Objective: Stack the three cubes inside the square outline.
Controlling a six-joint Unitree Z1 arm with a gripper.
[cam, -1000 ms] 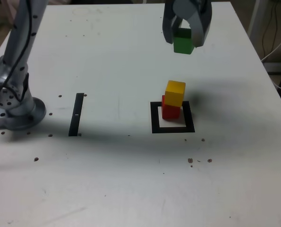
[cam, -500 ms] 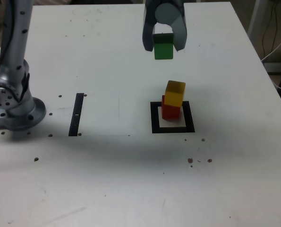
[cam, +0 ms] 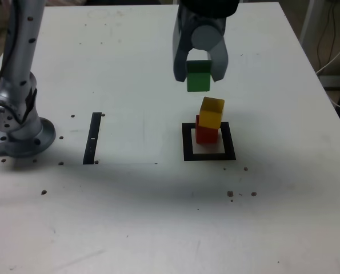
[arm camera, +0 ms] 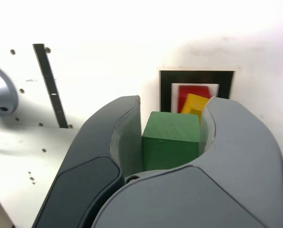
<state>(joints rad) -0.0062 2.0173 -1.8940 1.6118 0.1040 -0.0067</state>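
Observation:
My gripper [cam: 199, 77] is shut on the green cube [cam: 198, 77], which hangs in the air above the table. In the wrist view the green cube [arm camera: 170, 138] sits between the two grey fingers [arm camera: 122, 137]. Below it and slightly toward the exterior view's right, the yellow cube [cam: 211, 112] rests a little askew on the red cube [cam: 206, 131]. Both stand inside the black square outline [cam: 187, 144]. The wrist view shows the yellow cube [arm camera: 193, 104] and red cube [arm camera: 186, 92] within the outline [arm camera: 166, 90], partly hidden by a finger.
A narrow black strip [cam: 92, 137] lies on the white table [cam: 130, 68] toward the exterior view's left. The arm's grey base [cam: 15, 128] stands at the far left. Small dark specks dot the tabletop near the front.
The gripper with the green cube has moved toward the exterior view's left and then come down, closer to the yellow-on-red stack. The stack has not moved.

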